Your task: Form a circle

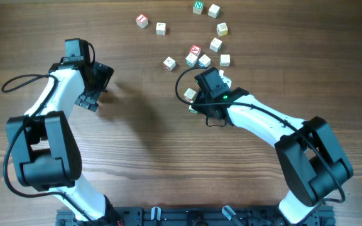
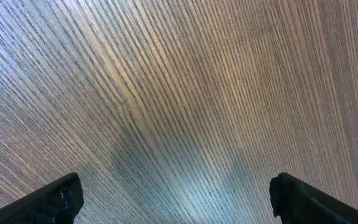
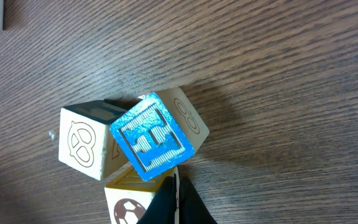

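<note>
The cubes (image 1: 215, 44) form no circle. They lie loose on the far middle part of the worktop (image 1: 143, 144), most of them in a ragged scatter with gaps between. A red cube (image 1: 142, 20) lies farthest left and a green cube (image 1: 198, 7) is at the far edge. Nearer in, a small clump sits under the right arm's wrist. The right wrist view shows this clump as three cubes pressed together. A blue cube (image 3: 153, 137) is turned diamond-wise against a pale cube (image 3: 82, 146) on its left, and a ball cube (image 3: 126, 208), with a ball picture on its face, lies just below them. The right pincer (image 3: 176, 202) is clenched, its tips together with nothing between them, right at the lower corner of the blue cube. The view is too close to tell whether they touch it. The left pincer (image 1: 96, 88) is released, its jaws spread wide. It hangs over the worktop on the left side, well apart from every cube, and the left wrist view shows only wood grain between its tips.
</note>
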`<state>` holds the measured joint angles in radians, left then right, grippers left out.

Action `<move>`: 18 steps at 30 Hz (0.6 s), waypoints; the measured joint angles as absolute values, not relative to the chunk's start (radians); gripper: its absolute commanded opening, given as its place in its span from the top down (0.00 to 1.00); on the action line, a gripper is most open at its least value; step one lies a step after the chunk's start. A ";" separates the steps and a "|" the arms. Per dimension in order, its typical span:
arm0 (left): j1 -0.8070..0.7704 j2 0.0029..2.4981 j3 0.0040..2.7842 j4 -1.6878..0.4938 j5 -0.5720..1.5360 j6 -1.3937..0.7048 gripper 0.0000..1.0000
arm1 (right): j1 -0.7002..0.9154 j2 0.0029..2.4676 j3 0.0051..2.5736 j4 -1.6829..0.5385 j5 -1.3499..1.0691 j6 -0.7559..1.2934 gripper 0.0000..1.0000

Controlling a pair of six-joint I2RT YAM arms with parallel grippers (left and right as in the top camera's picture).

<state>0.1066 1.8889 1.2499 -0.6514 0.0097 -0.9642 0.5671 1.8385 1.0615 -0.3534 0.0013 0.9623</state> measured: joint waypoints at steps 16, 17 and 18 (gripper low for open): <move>0.107 1.889 1.250 -0.651 0.010 -0.964 0.00 | 0.567 1.839 1.061 -0.363 0.004 0.943 0.95; 0.107 1.889 1.250 -0.651 0.010 -0.964 0.00 | 0.567 1.839 1.060 -0.377 0.005 0.952 0.96; 0.107 1.889 1.250 -0.651 0.010 -0.964 0.00 | 0.567 1.839 1.060 -0.397 0.009 0.968 0.95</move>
<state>0.1066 1.8889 1.2499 -0.6514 0.0097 -0.9642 0.5671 1.8385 1.0603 -0.3973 0.0090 0.9680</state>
